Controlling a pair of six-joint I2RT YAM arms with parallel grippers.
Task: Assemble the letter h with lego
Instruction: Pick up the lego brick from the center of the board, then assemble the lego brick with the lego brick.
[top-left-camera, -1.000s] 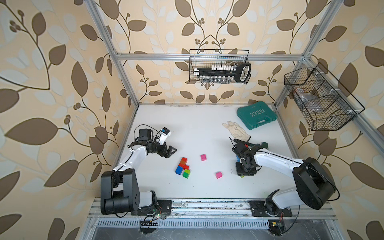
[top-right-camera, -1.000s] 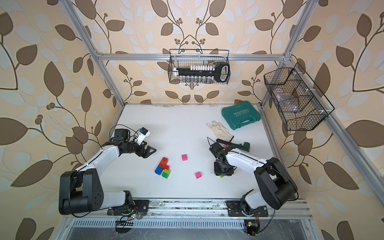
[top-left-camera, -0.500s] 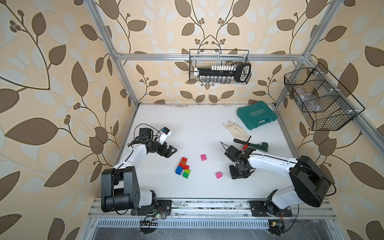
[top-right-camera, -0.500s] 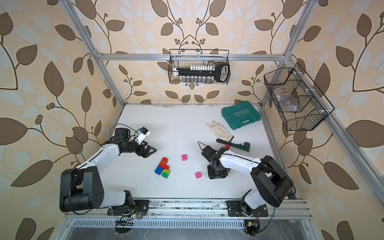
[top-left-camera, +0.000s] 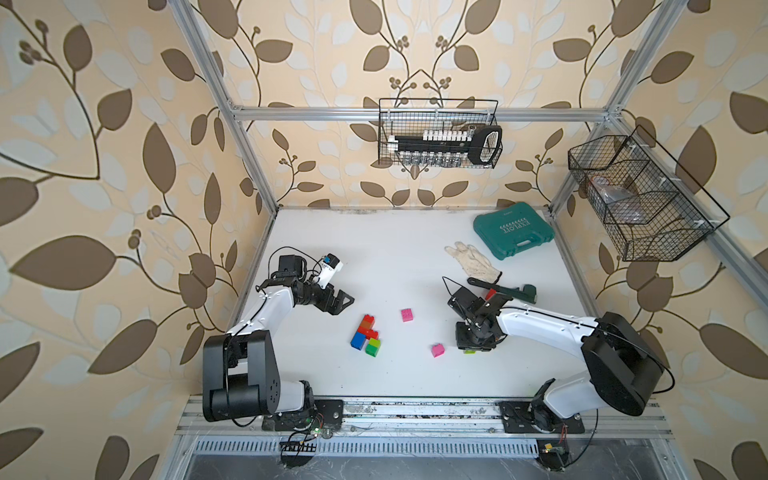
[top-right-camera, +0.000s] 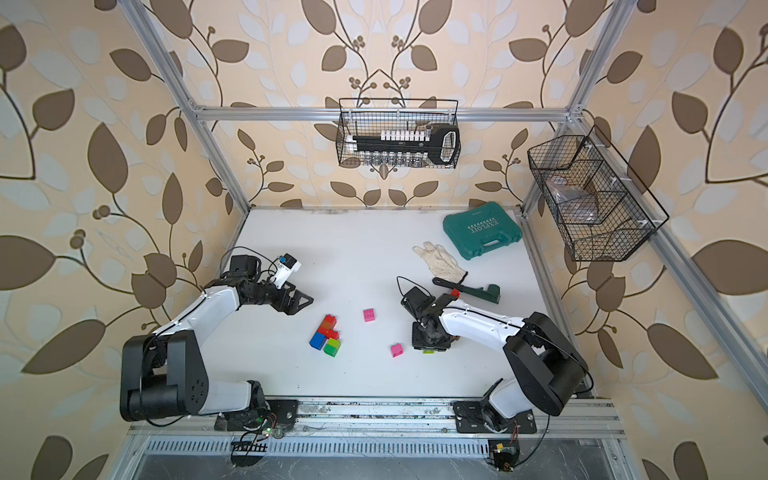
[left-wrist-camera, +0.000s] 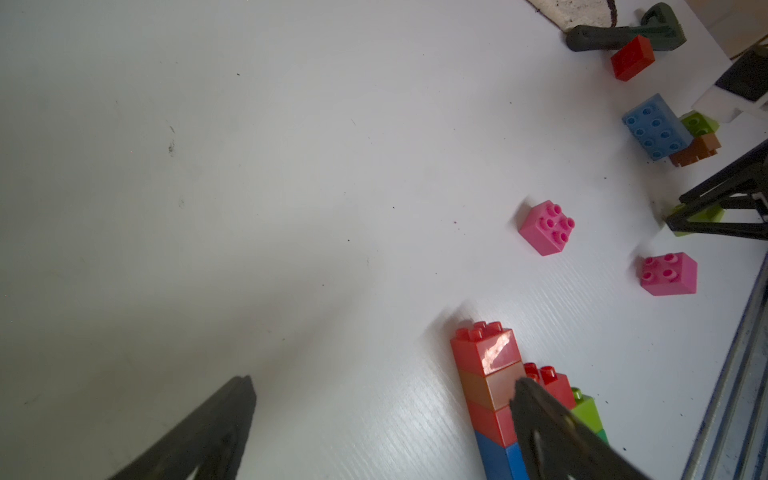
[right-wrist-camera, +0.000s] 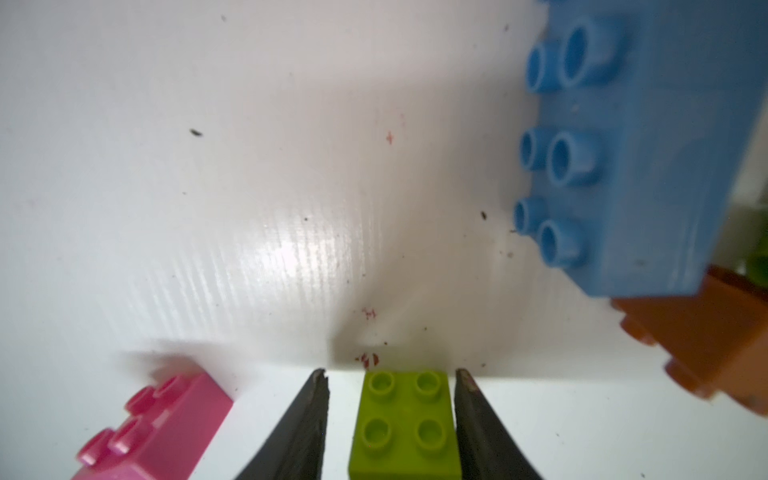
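A joined lego piece (top-left-camera: 365, 334) lies flat mid-table: a red, orange, red and blue column with a red and a green brick on its side, also in the left wrist view (left-wrist-camera: 490, 386). Two pink bricks (top-left-camera: 407, 314) (top-left-camera: 437, 350) lie loose to its right. My right gripper (right-wrist-camera: 391, 374) points down and straddles a lime brick (right-wrist-camera: 405, 424). One finger is against the brick and a narrow gap shows at the other. My left gripper (left-wrist-camera: 383, 382) hangs wide open and empty just left of the joined piece, over bare table.
Hard by the right gripper lie a light blue brick (right-wrist-camera: 648, 166), an orange one (right-wrist-camera: 706, 345) and a red one (left-wrist-camera: 631, 57). Behind them are a dark hand tool (top-left-camera: 511, 287), a white glove (top-left-camera: 473, 262) and a teal case (top-left-camera: 513, 230). Wire baskets hang on the back and right walls.
My right arm has swung a little to the left and settled over the lime brick, its jaws narrowing slightly. The left arm and the other bricks have not moved.
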